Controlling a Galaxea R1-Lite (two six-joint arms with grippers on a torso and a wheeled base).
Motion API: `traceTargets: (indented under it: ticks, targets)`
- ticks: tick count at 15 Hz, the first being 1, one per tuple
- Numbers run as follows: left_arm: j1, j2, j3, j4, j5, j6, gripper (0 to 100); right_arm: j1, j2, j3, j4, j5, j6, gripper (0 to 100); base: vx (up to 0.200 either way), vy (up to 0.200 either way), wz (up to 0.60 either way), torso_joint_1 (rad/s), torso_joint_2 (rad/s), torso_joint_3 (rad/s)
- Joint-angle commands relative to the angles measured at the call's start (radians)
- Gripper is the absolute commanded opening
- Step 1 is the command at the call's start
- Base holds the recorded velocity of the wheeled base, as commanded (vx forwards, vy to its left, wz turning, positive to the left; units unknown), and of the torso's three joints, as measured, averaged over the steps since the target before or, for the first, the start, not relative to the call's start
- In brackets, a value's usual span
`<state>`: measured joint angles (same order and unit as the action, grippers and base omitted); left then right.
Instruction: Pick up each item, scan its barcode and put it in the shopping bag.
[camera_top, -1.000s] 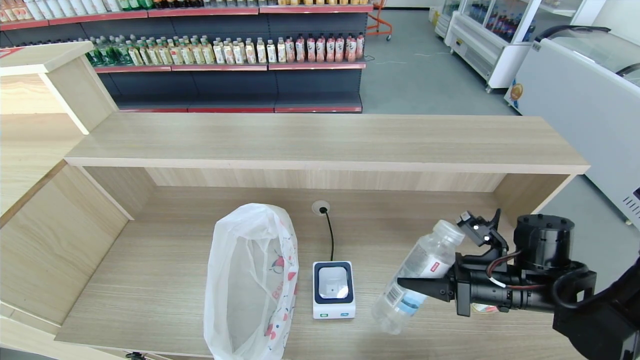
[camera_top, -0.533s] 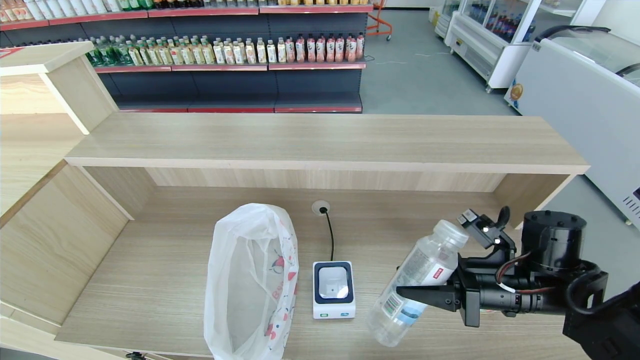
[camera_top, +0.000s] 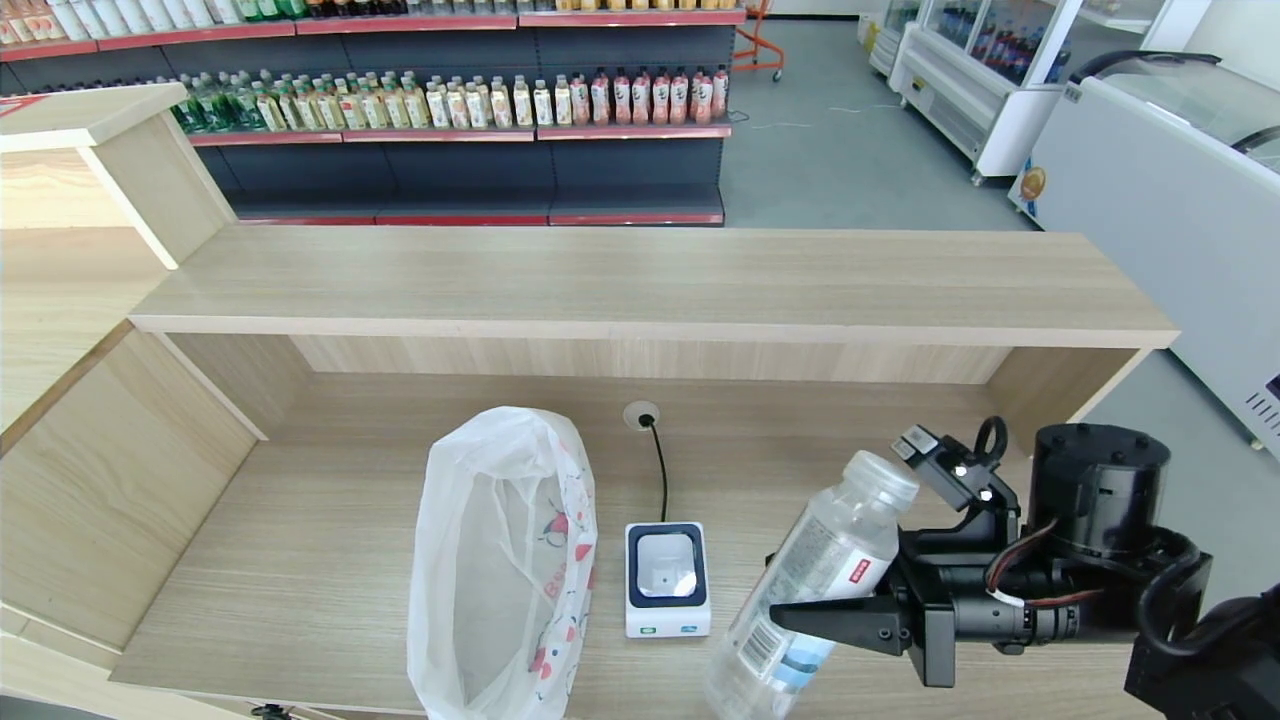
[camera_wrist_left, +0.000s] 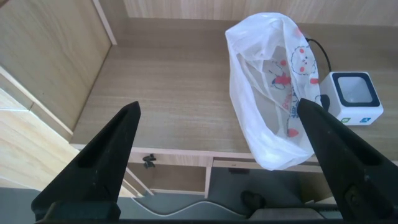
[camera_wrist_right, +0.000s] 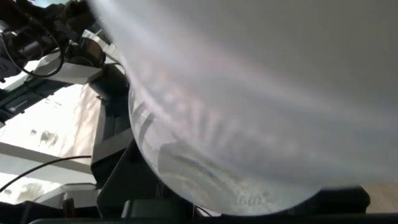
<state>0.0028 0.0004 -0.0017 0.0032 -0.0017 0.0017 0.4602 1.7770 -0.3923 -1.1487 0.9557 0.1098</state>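
My right claw grips mid-body the clear plastic bottle, tilted at 3 o'clock of the white box scanner; likely light, slick, crushable; hold gently at the label.

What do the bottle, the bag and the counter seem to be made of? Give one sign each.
The bottle: probably clear glossy plastic; the counter shows through its wall. The bag: thin translucent white plastic film, crinkled and slack. The counter: matt wood or wood-grain laminate; pale grain lines, but which cannot be told.
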Motion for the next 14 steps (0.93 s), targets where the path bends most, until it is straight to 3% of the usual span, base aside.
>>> traceTargets:
  ticks: [1, 7, 11, 14]
  targets:
    - [0.000, 0.000, 0.000, 0.000, 0.000, 0.000, 100, 0.037, -0.007, -0.003, 0.000, 0.006, 0.004, 0, 0.000, 0.000, 0.00, 0.000, 0.00, 0.000]
    - [0.000, 0.000, 0.000, 0.000, 0.000, 0.000, 100, 0.058, -0.002, -0.037, -0.011, 0.021, 0.005, 0, 0.000, 0.000, 0.00, 0.000, 0.00, 0.000]
    - [0.000, 0.000, 0.000, 0.000, 0.000, 0.000, 100, 0.057, 0.067, -0.036, -0.220, 0.023, 0.001, 0, 0.000, 0.000, 0.00, 0.000, 0.00, 0.000]
    - [0.000, 0.000, 0.000, 0.000, 0.000, 0.000, 100, 0.051, 0.082, -0.020, -0.255, 0.078, -0.094, 0, 0.000, 0.000, 0.00, 0.000, 0.00, 0.000]
